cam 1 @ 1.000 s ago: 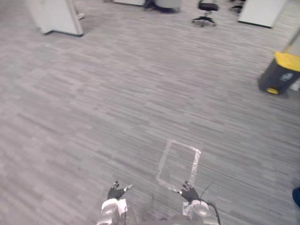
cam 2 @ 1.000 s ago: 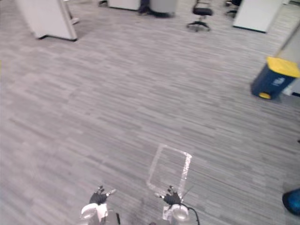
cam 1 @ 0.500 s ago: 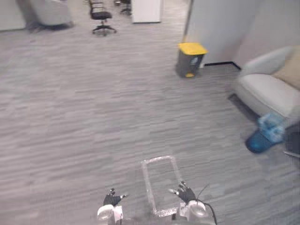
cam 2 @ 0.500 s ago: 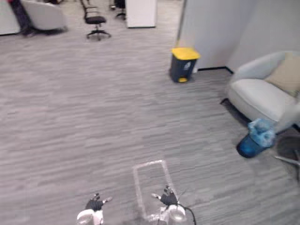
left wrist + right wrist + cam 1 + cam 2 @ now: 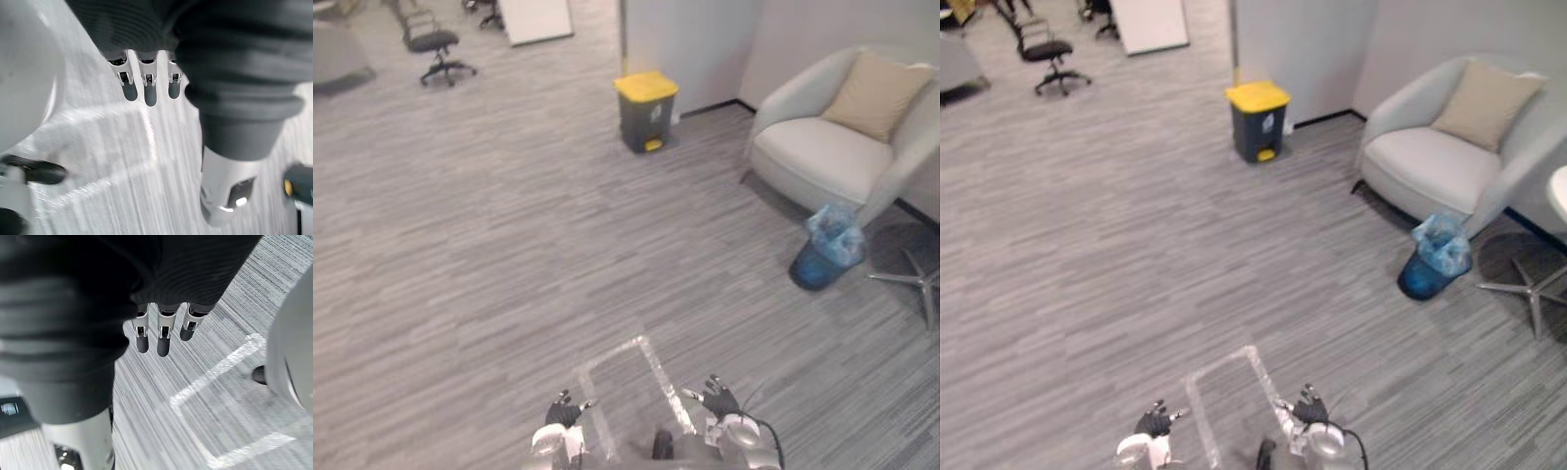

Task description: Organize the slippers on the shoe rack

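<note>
Where the slippers and the shoe rack are I cannot tell. My left hand (image 5: 563,411) and my right hand (image 5: 718,399) hang low in front of me, well apart. In the wrist views the fingers (image 5: 144,89) of my left hand and those of my right (image 5: 161,335) point mostly forward side by side, relaxed, with each thumb held apart. Neither hand holds or touches anything.

A dark bin (image 5: 646,110) with a shut yellow lid stands by the foot of a grey wall (image 5: 690,39). Nearer to me and to the right, a blue bin (image 5: 824,257) lined with a crumpled light-blue bag sits just beside a pale grey armchair (image 5: 832,147). What lies inside either bin I cannot tell. A tan cushion (image 5: 876,93) leans against the armchair's back.

The floor (image 5: 489,235) is grey carpet with fine stripes. A rectangle of pale tape (image 5: 626,377) is marked on it between my hands. A metal star-shaped foot (image 5: 911,284) stands on the carpet at the far right. Across the room are a black office chair (image 5: 435,49) and a white panel (image 5: 536,18).
</note>
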